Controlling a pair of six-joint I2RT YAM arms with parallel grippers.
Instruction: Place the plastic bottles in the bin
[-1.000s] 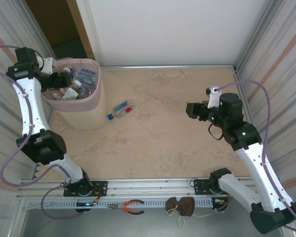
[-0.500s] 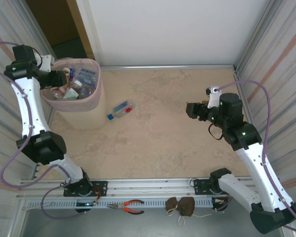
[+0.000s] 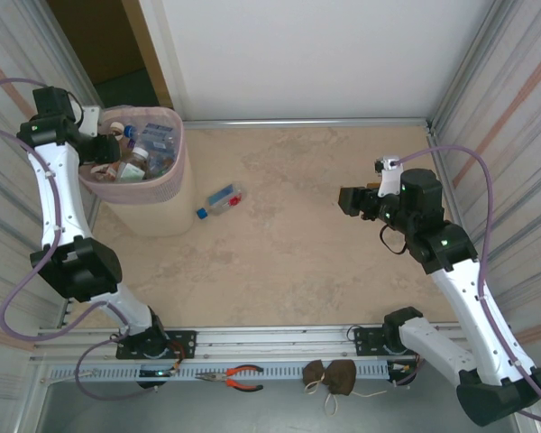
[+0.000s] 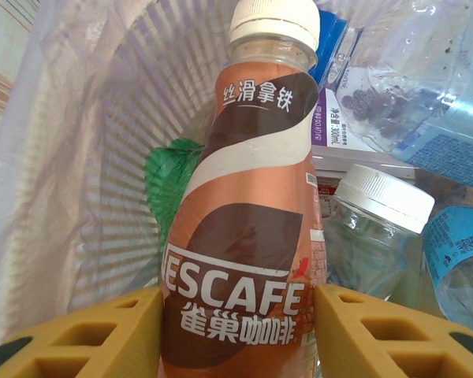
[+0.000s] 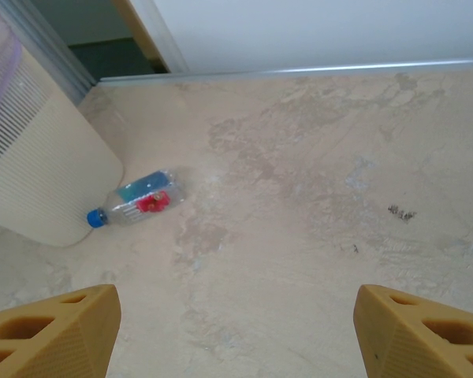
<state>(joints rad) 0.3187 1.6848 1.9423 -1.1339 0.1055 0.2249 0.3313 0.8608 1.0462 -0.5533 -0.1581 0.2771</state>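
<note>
The right gripper (image 5: pixel 236 299) hangs apart and empty; beyond it a blue-capped bottle (image 5: pixel 135 202) lies just beside the bin (image 5: pixel 47 181), where the left gripper (image 4: pixel 238 311), clamped on a brown coffee bottle (image 4: pixel 248 197), should release only well inside the rim.

Left arm (image 3: pixel 52 194): up from its base, elbow low, forearm stretched far toward 10 o'clock. Wrist turned so the left gripper (image 3: pixel 108 149) points toward 3 o'clock, tipped downward. Its fingers (image 4: pixel 102 331) press both sides of a brown bottle (image 4: pixel 244 236).

Right arm (image 3: pixel 460 280): folded, wrist out at 12 o'clock. Right gripper (image 3: pixel 350 200) aimed toward 9 o'clock, jaws wide apart.
</note>
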